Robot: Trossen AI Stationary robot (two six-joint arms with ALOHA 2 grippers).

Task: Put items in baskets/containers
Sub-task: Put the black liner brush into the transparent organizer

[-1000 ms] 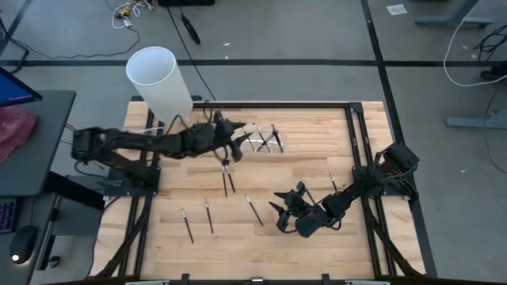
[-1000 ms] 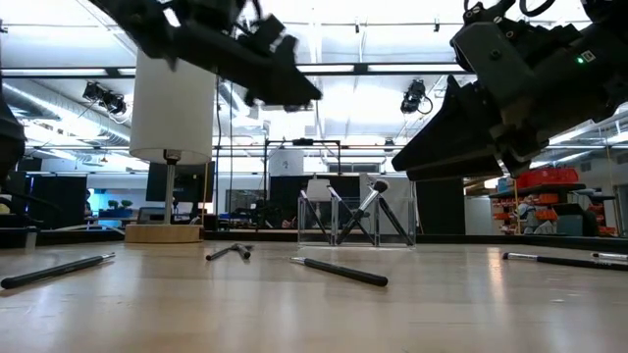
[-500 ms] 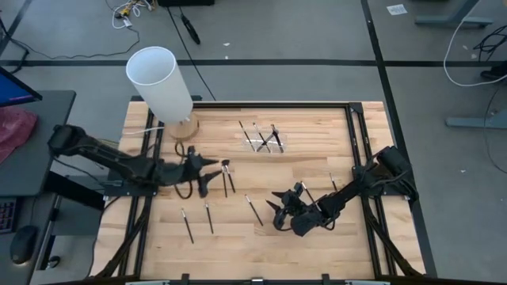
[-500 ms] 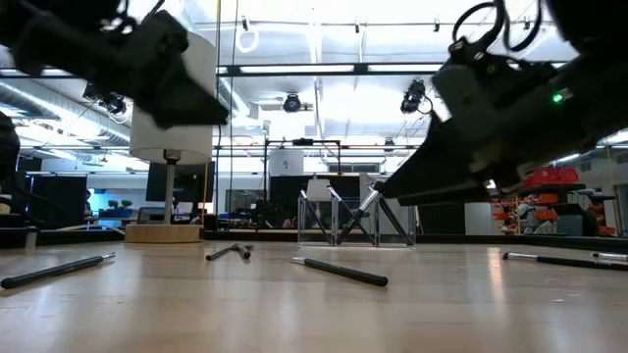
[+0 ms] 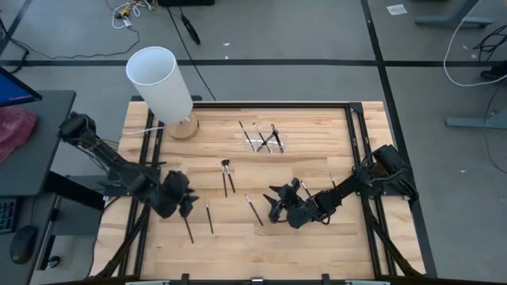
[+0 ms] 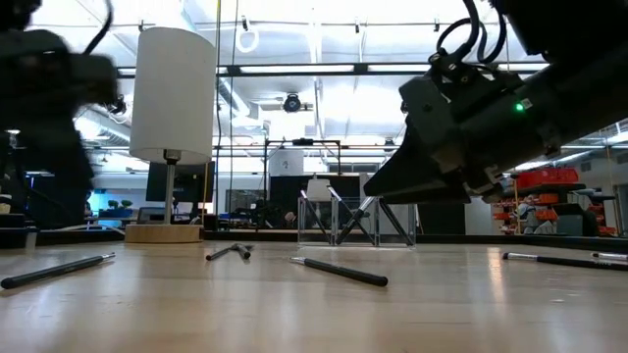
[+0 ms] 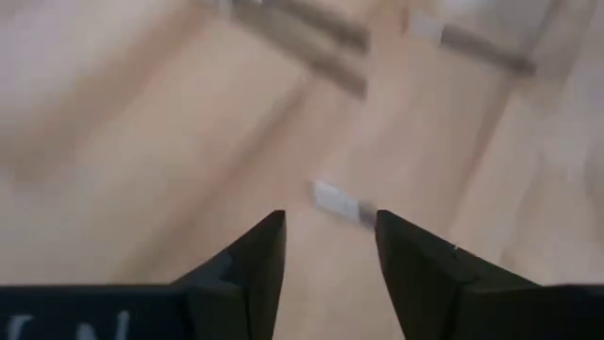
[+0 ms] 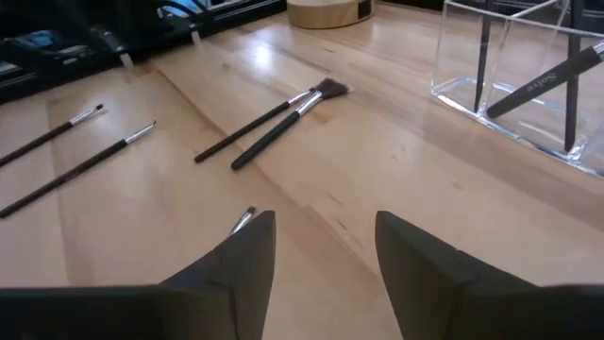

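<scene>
- Two loose brushes at near left; left gripper, jaws parted and empty, swung down beside them from the far holder.
- Mid-table: right gripper, fingers wide and empty, edged left toward another brush.
- Farthest: clear holder with several brushes inside; drop-off apparently done, more pickups pending.

Bright even overhead light, ceiling lamps glaring in low view, left wrist view motion-blurred, shadows soft

We note several slim dark brushes lying loose on the wood; others lean crossed inside the clear holder at the far side.
</scene>
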